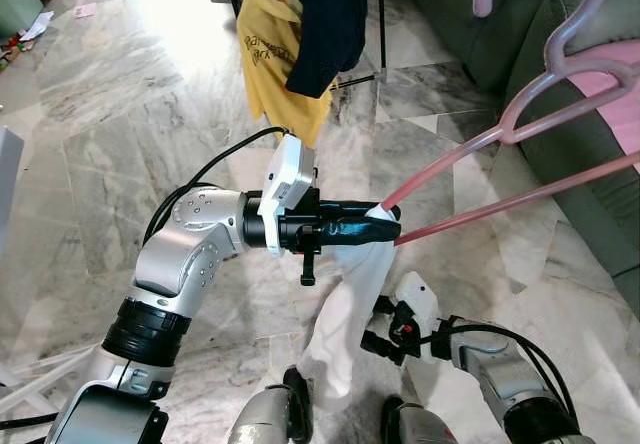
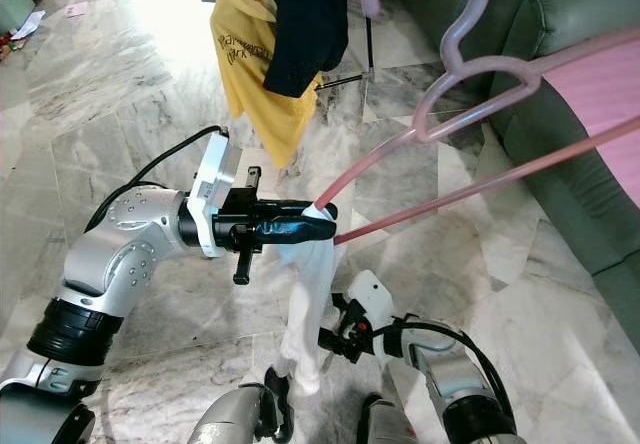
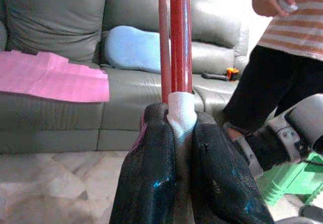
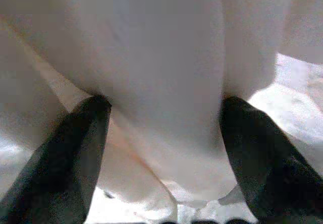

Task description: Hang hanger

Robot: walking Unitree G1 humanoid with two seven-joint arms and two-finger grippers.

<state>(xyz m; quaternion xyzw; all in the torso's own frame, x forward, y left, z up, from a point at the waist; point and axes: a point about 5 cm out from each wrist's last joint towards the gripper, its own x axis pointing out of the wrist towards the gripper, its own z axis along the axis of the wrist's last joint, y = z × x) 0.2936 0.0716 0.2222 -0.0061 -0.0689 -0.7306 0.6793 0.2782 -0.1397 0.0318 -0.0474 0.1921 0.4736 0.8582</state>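
Observation:
A pink-red hanger [image 1: 520, 129] slants up to the right, its hook above the sofa. My left gripper [image 1: 390, 226] is shut on the hanger's lower end, where a white garment [image 1: 350, 304] is bunched and hangs down toward the floor. In the left wrist view the gripper [image 3: 181, 133] pinches the white cloth and the red bars [image 3: 179, 37] between its fingers. My right gripper [image 1: 372, 326] sits low beside the hanging garment. It stands open, and the white fabric [image 4: 161, 82] lies between its spread fingers [image 4: 75, 163].
A yellow shirt [image 1: 275, 54] and a navy garment [image 1: 330, 14] hang on a rack ahead. A green sofa [image 1: 470, 24] with a pink cloth [image 1: 620, 94] runs along the right. A person in a striped top [image 3: 287, 22] stands near a green stool [image 3: 298, 178]. Marble floor lies to the left.

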